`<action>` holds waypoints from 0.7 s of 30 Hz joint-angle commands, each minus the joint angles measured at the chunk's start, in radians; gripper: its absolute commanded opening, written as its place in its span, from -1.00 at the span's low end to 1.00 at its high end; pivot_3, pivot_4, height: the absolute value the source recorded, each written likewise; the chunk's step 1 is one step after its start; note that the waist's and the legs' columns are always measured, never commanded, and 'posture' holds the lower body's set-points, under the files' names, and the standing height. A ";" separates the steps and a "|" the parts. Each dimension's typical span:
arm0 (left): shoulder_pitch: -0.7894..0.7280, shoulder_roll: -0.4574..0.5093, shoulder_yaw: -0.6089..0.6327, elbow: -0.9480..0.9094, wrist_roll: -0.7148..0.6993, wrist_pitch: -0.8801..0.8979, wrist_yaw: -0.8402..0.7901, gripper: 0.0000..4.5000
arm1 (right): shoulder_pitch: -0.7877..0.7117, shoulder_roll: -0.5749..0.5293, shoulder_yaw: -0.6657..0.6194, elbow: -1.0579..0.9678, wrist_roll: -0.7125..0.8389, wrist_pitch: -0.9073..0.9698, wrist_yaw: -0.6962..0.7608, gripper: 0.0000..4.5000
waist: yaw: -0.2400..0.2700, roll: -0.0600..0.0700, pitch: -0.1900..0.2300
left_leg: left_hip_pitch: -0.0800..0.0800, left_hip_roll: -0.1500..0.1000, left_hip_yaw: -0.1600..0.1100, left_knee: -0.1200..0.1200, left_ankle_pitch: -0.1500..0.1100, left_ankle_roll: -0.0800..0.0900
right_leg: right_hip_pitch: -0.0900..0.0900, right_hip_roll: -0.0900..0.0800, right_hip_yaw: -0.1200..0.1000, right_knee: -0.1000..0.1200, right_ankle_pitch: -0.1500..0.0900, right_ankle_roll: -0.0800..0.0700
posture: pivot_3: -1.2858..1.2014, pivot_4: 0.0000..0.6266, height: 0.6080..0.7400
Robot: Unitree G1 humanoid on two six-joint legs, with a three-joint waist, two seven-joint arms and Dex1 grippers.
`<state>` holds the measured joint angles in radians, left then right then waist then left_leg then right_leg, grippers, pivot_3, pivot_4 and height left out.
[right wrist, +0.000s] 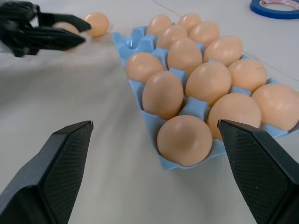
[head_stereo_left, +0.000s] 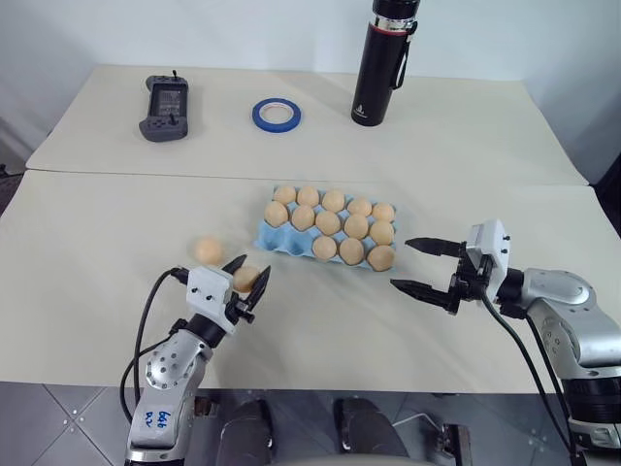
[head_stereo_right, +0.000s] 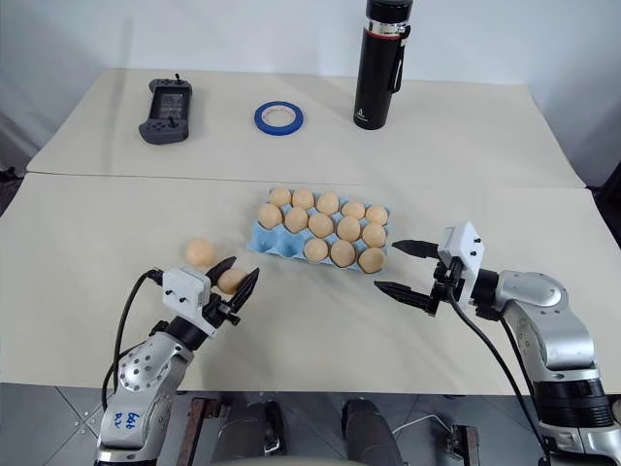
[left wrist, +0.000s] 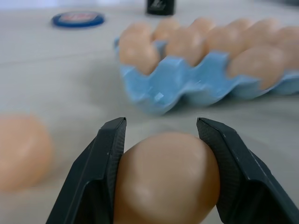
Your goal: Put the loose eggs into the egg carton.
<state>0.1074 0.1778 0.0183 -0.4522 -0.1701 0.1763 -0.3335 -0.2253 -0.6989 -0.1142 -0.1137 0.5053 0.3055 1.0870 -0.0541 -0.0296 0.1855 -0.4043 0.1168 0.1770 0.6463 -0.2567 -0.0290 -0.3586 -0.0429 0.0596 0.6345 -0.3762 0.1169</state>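
Note:
The light blue egg carton point(head_stereo_left: 264, 238) lies in the middle of the table, and pale tan-orange eggs fill several of its cups. Two loose eggs are to its left. My left gripper point(head_stereo_left: 250, 272) is shut on the nearer loose egg point(head_stereo_left: 245, 280); in the left wrist view both black fingers press the sides of this egg point(left wrist: 166, 179). The other loose egg point(head_stereo_left: 208, 249) lies free just beyond and to the left. My right gripper point(head_stereo_left: 401, 262) hovers open to the right of the carton, pointing at it, with nothing between its fingers.
At the back of the table stand a black bottle point(head_stereo_left: 383, 63), a blue tape ring point(head_stereo_left: 277, 115) and a dark handheld controller point(head_stereo_left: 165, 107). A seam between two tabletops runs across behind the carton.

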 commanded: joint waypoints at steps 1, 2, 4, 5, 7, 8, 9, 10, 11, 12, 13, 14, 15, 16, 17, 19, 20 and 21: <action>-0.112 -0.012 -0.025 -0.078 -0.040 0.089 0.024 -0.06 | -0.009 -0.019 -0.024 -0.024 0.003 -0.013 0.002 1.00 | 0.004 0.000 0.000 | 0.000 0.000 0.000 0.000 0.000 0.000 | 0.000 0.000 0.000 0.000 0.000 0.000 | 0.03 -0.52 1.00; -0.161 -0.017 -0.027 -0.056 -0.030 0.104 0.040 -0.06 | -0.013 -0.017 -0.022 -0.020 0.001 -0.013 0.002 1.00 | 0.007 0.000 0.000 | 0.000 -0.001 -0.001 0.000 0.001 0.001 | 0.001 0.000 0.000 0.000 0.000 0.000 | 0.03 -0.52 1.00; -0.250 -0.034 -0.027 0.008 -0.006 0.112 0.076 -0.06 | -0.020 -0.014 -0.018 -0.017 -0.001 -0.012 0.003 1.00 | 0.010 0.000 0.000 | 0.000 -0.001 -0.001 0.001 0.002 0.002 | 0.001 0.000 0.000 0.000 0.000 0.000 | 0.03 -0.52 1.00; -0.295 -0.040 -0.032 0.057 0.010 0.113 0.089 -0.06 | -0.022 -0.012 -0.017 -0.016 -0.001 -0.011 0.002 1.00 | 0.010 0.000 0.000 | 0.000 -0.002 -0.001 0.001 0.002 0.002 | 0.001 0.000 0.000 0.000 0.000 0.000 | 0.03 -0.52 1.00; -0.380 -0.050 -0.057 0.168 0.040 0.082 0.091 -0.06 | -0.022 -0.007 -0.014 -0.019 -0.002 -0.011 0.000 1.00 | 0.012 0.001 0.000 | 0.000 -0.003 -0.001 0.002 0.003 0.003 | 0.002 -0.001 0.001 0.000 0.001 0.002 | 0.03 -0.52 1.00; -0.416 -0.059 -0.069 0.222 0.047 0.051 0.085 -0.06 | -0.022 -0.005 -0.014 -0.019 -0.003 -0.011 -0.001 1.00 | 0.012 0.001 0.000 | 0.000 -0.003 0.000 0.002 0.003 0.003 | 0.001 -0.001 0.001 0.000 0.001 0.002 | 0.03 -0.52 1.00; -0.444 -0.067 -0.076 0.266 0.053 0.027 0.082 -0.06 | -0.023 -0.004 -0.013 -0.018 -0.004 -0.011 -0.001 1.00 | 0.012 0.001 0.000 | 0.000 -0.003 0.000 0.002 0.003 0.003 | 0.001 -0.001 0.001 0.000 0.001 0.002 | 0.03 -0.52 1.00; -0.474 -0.077 -0.082 0.315 0.057 0.005 0.079 -0.06 | -0.022 -0.003 -0.013 -0.018 -0.004 -0.012 -0.001 1.00 | 0.013 0.001 0.000 | 0.000 -0.003 0.000 0.002 0.003 0.003 | 0.001 -0.001 0.001 0.000 0.001 0.003 | 0.03 -0.52 1.00; -0.498 -0.083 -0.087 0.355 0.063 -0.009 0.076 -0.06 | -0.021 -0.002 -0.012 -0.018 -0.005 -0.013 -0.001 1.00 | 0.016 0.001 0.000 | 0.000 -0.003 0.000 0.002 0.003 0.003 | 0.000 -0.001 0.001 0.000 0.002 0.003 | 0.03 -0.52 1.00; -0.518 -0.086 -0.093 0.388 0.068 -0.020 0.072 -0.06 | -0.020 -0.001 -0.013 -0.020 -0.006 -0.015 -0.003 1.00 | 0.019 0.001 0.000 | 0.000 -0.003 0.000 0.001 0.003 0.003 | 0.000 -0.001 0.000 0.001 0.002 0.003 | 0.03 -0.52 1.00; -0.534 -0.091 -0.097 0.410 0.070 -0.028 0.069 -0.06 | -0.019 0.000 -0.016 -0.023 -0.005 -0.016 -0.007 1.00 | 0.021 0.001 0.000 | 0.000 -0.003 0.000 0.001 0.003 0.003 | -0.001 -0.001 0.000 0.002 0.002 0.003 | 0.03 -0.52 1.00; -0.548 -0.095 -0.102 0.425 0.070 -0.028 0.063 -0.06 | -0.016 0.000 -0.022 -0.029 -0.001 -0.012 -0.012 1.00 | 0.023 0.001 0.000 | 0.000 -0.002 0.000 0.001 0.003 0.002 | -0.002 0.000 0.000 0.002 0.002 0.003 | 0.03 -0.52 1.00; -0.556 -0.096 -0.108 0.433 0.069 -0.027 0.055 0.26 | -0.011 -0.001 -0.027 -0.034 0.001 -0.011 -0.015 1.00 | 0.024 0.001 0.000 | 0.000 -0.002 0.000 0.001 0.003 0.002 | -0.002 0.000 0.000 0.002 0.002 0.004 | 0.03 -0.52 1.00; -0.558 -0.097 -0.114 0.432 0.061 -0.024 0.043 0.38 | -0.005 -0.002 -0.030 -0.037 0.002 -0.012 -0.016 1.00 | 0.024 0.001 0.000 | 0.000 -0.002 0.000 0.001 0.003 0.001 | -0.002 0.000 0.000 0.002 0.001 0.004 | 0.03 -0.52 1.00; -0.551 -0.093 -0.119 0.420 0.060 -0.010 0.038 0.54 | 0.003 -0.003 -0.033 -0.040 0.002 -0.013 -0.020 1.00 | 0.025 0.001 0.000 | 0.000 -0.001 0.000 0.001 0.003 0.001 | -0.002 0.001 0.000 0.002 0.001 0.004 | 0.03 -0.52 1.00; -0.541 -0.088 -0.123 0.404 0.060 0.006 0.036 0.80 | 0.012 -0.004 -0.036 -0.044 0.001 -0.014 -0.023 1.00 | 0.026 0.001 0.000 | 0.000 -0.001 0.000 0.001 0.003 0.000 | -0.002 0.001 0.000 0.002 0.001 0.005 | 0.03 -0.52 1.00; -0.530 -0.083 -0.126 0.388 0.059 0.015 0.030 0.98 | 0.015 -0.004 -0.037 -0.048 0.003 -0.013 -0.025 1.00 | 0.025 0.001 0.000 | 0.000 -0.001 0.000 0.001 0.003 0.000 | -0.002 0.001 0.000 0.002 0.001 0.005 | 0.03 -0.52 1.00; -0.520 -0.078 -0.128 0.372 0.060 0.024 0.026 0.99 | 0.018 -0.004 -0.038 -0.051 0.006 -0.011 -0.026 1.00 | 0.025 0.001 0.000 | 0.000 -0.001 0.001 0.001 0.003 0.000 | -0.002 0.001 0.000 0.002 0.001 0.005 | 0.03 -0.52 1.00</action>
<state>-0.4260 0.0947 -0.0996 -0.0184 -0.1070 0.1957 -0.2965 -0.2125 -0.6985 -0.1196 -0.1214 0.4940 0.3052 1.0659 -0.0294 -0.0289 0.1852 -0.4048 0.1155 0.1778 0.6472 -0.2538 -0.0289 -0.3609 -0.0423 0.0603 0.6369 -0.3757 0.1220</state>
